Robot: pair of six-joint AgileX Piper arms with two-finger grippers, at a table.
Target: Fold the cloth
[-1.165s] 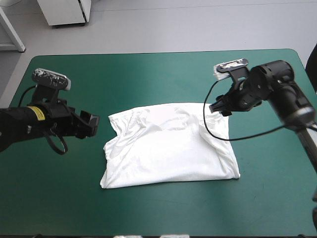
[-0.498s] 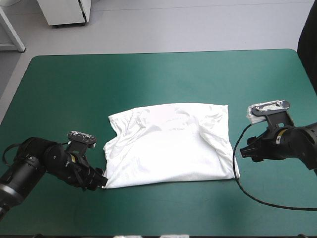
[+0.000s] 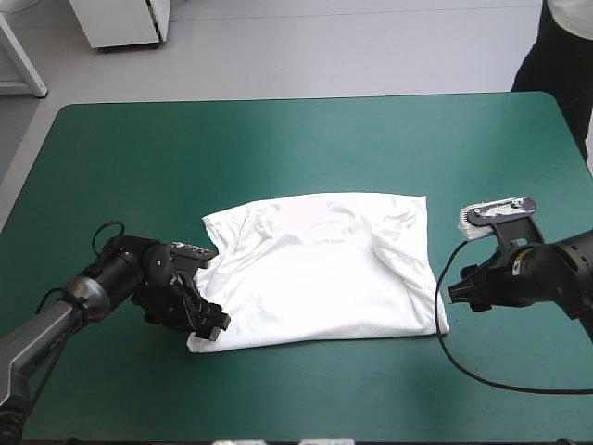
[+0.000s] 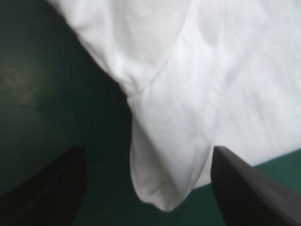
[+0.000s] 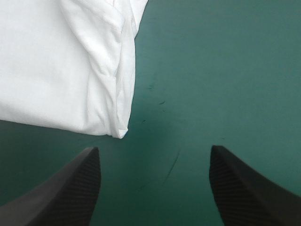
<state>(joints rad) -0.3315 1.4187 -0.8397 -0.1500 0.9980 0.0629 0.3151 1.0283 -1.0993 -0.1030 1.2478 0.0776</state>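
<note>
A: High view?
B: The T-shirt (image 3: 320,273) lies flat at frame centre on the bench (image 3: 278,139). The left gripper (image 3: 211,324) and right gripper (image 3: 460,293) sit at its lower corners, placed for corner grasps.
A: Wrist views?
B: Left fingers (image 4: 51,188) are apart, straddling a corner. Right fingers (image 5: 61,188) are apart, with the corner just ahead.

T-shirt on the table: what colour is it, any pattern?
The T-shirt is plain white, best seen in the high view.

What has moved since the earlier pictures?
The left end effector swung down from the T-shirt's left side to its near-left corner, and now straddles that corner, open. The right end effector moved from the far-right corner to beside the near-right one, open. Nothing is gripped; the T-shirt lies unmoved.
</note>
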